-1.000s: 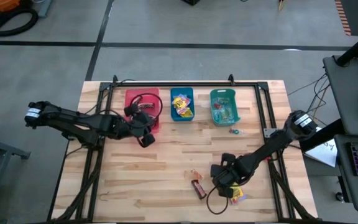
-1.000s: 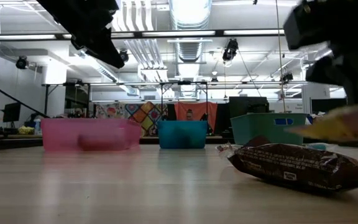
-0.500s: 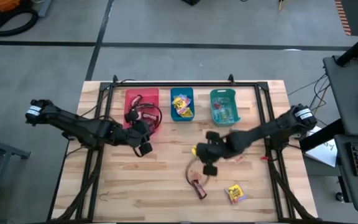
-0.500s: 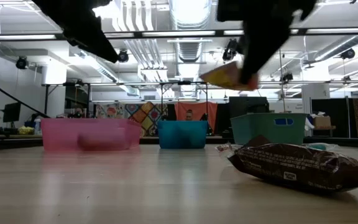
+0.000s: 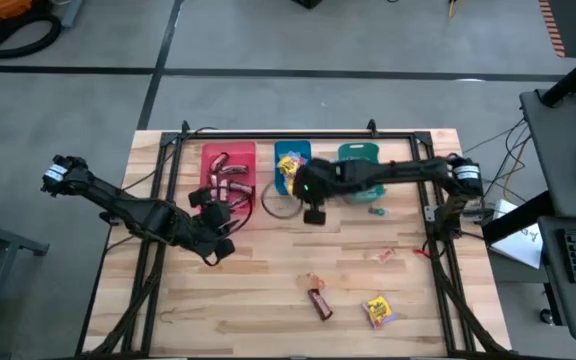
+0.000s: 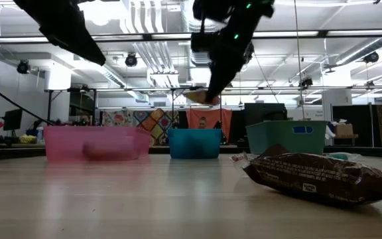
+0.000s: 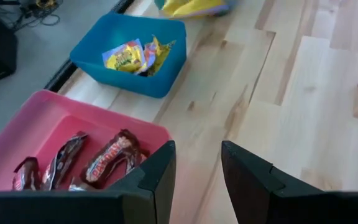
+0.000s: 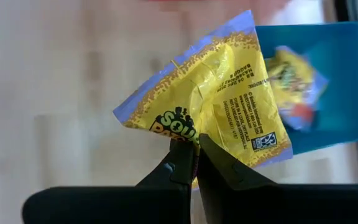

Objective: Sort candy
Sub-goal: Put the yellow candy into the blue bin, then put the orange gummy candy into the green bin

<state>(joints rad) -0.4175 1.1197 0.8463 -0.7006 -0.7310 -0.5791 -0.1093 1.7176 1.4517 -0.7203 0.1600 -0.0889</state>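
My right gripper [image 5: 298, 190] is shut on a bright yellow packet [image 8: 222, 106] and hangs in the air at the near edge of the blue bin [image 5: 293, 165], which holds other yellow packets. My left gripper [image 7: 197, 180] is open over the table by the near right corner of the red bin [image 5: 228, 175], which holds dark brown-red bars [image 7: 107, 155]. A brown-red bar [image 5: 318, 298], a yellow packet [image 5: 378, 310] and small pieces [image 5: 383, 255] lie flat on the table. The teal bin [image 5: 358, 165] is partly hidden under the right arm. My right gripper pinches the yellow packet by a spot on its lower edge [image 8: 180, 135] between the two fingertips. The packet is lifted clear of the table and fans out beyond the fingers; the low view shows it [image 6: 197, 96] high above the bins.
The three bins stand in a row along the far side of the wooden table [image 5: 268, 300]. A dark metal frame [image 5: 298, 135] runs behind them and down both sides. A tiny teal piece [image 5: 376, 210] lies near the teal bin.
My right gripper has risen from the table's near right area with a yellow packet and carried it toward the far edge and left, up to the blue bin. One yellow packet stayed on the table there. My left gripper has drawn back from the red bin toward the near edge.
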